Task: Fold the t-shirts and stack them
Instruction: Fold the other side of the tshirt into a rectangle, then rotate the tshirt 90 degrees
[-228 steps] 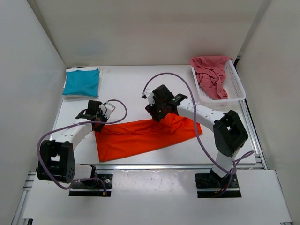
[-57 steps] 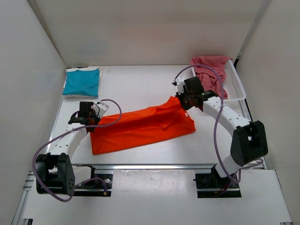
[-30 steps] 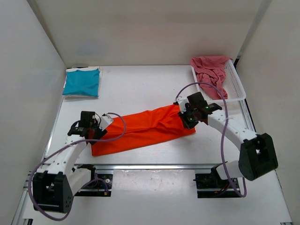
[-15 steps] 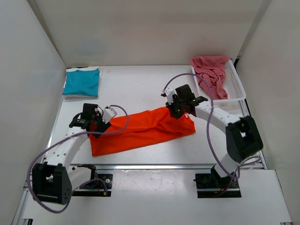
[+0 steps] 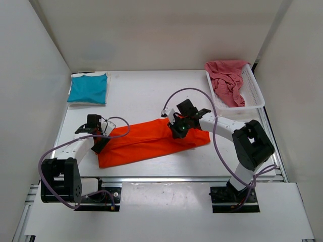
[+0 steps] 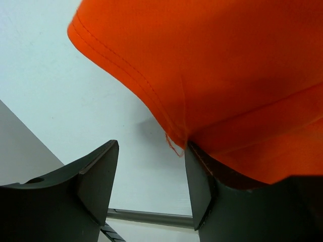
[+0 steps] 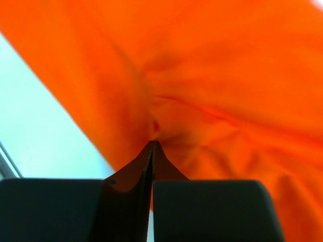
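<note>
The bright orange t-shirt (image 5: 146, 142) lies in a long band across the near part of the table. My right gripper (image 5: 175, 131) is over its right half, shut on a pinched fold of orange cloth (image 7: 153, 135). My left gripper (image 5: 102, 142) is at the shirt's left end and stands open. In the left wrist view the orange hem (image 6: 171, 126) lies behind the right finger (image 6: 201, 191), and bare table shows between the fingers. The teal-blue t-shirt (image 5: 88, 87) lies folded at the far left with a white layer under it. The pinkish-red t-shirt (image 5: 228, 79) lies crumpled in the basket.
A white mesh basket (image 5: 256, 94) stands at the far right corner of the table (image 5: 146, 96). White walls close in the left, back and right sides. A metal rail (image 5: 166, 178) runs along the near edge.
My right gripper has shut on the orange cloth and moved left with it, doubling the shirt's right end over. The left gripper has shifted slightly at the left end.
</note>
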`<state>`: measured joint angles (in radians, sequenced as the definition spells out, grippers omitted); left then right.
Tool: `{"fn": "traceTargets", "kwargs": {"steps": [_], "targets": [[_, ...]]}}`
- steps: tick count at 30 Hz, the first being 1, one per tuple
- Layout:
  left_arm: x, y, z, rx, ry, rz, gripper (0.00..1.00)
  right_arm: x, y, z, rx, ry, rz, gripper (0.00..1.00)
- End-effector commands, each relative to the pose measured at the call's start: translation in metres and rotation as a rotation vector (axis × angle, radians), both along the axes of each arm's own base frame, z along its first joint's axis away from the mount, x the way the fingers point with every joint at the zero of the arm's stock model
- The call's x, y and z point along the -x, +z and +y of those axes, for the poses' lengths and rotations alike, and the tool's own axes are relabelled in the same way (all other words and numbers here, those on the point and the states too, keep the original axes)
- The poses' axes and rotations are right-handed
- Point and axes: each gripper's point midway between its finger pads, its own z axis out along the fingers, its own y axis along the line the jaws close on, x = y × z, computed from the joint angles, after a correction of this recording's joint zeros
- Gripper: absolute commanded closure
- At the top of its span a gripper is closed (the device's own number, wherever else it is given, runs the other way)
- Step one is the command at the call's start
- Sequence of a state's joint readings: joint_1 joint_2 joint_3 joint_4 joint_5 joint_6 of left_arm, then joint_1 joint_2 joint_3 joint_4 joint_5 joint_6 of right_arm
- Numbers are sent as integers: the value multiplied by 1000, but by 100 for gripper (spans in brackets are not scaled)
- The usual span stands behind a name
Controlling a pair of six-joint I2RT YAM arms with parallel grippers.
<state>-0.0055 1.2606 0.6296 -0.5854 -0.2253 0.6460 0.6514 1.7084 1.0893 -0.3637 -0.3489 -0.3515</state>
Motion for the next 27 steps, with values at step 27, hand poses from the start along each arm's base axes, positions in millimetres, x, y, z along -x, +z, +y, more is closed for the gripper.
{"fn": "traceTargets", "kwargs": {"steps": [27], "targets": [[-87, 45, 4, -5, 109, -218, 33, -145, 79, -57, -148, -483, -134, 99]]}}
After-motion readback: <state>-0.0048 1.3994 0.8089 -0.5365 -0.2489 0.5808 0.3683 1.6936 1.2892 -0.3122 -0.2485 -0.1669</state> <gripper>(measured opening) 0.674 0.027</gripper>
